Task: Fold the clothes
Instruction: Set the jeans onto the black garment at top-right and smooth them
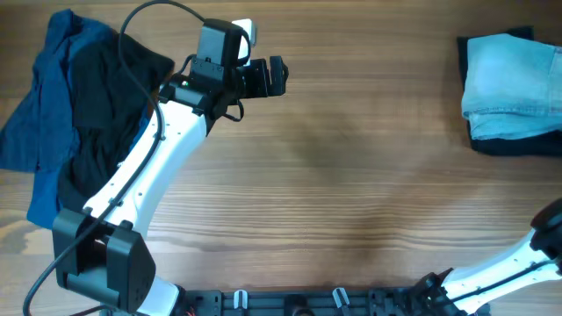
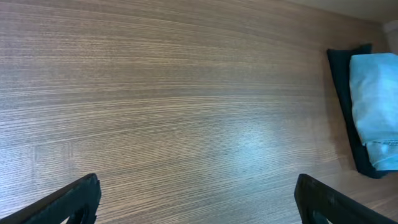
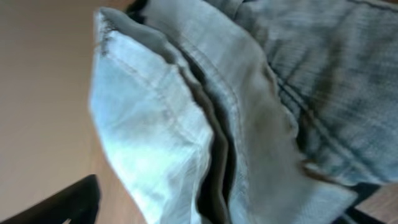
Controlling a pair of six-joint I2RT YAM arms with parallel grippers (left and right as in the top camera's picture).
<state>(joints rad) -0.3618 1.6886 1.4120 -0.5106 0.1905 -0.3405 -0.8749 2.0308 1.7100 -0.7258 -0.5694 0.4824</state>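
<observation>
Left gripper (image 1: 277, 77) apart, empty, above bare table (image 1: 351, 175). Right gripper (image 3: 225, 200) looks apart, nosing the folded shorts (image 1: 511, 77), far right. Black garment (image 1: 105, 96) heaped on blue garment (image 1: 39, 132), far left. Probably limp, light; pinch a hem edge.

My left arm (image 1: 149, 162): base at near left corner, white link slanting up and away, wrist bent toward centre. Left gripper (image 1: 266, 77) (image 2: 199, 200) held above surface, jaws spread wide, fingers (image 2: 69, 202) at far edges of wrist view, gripping nothing. My right arm (image 1: 496, 268): low at near right, white link angling out past frame edge. Right gripper (image 3: 227, 208) outside overhead view; one dark finger (image 3: 65, 205) far out at lower left of wrist view, jaws apparently spread.
</observation>
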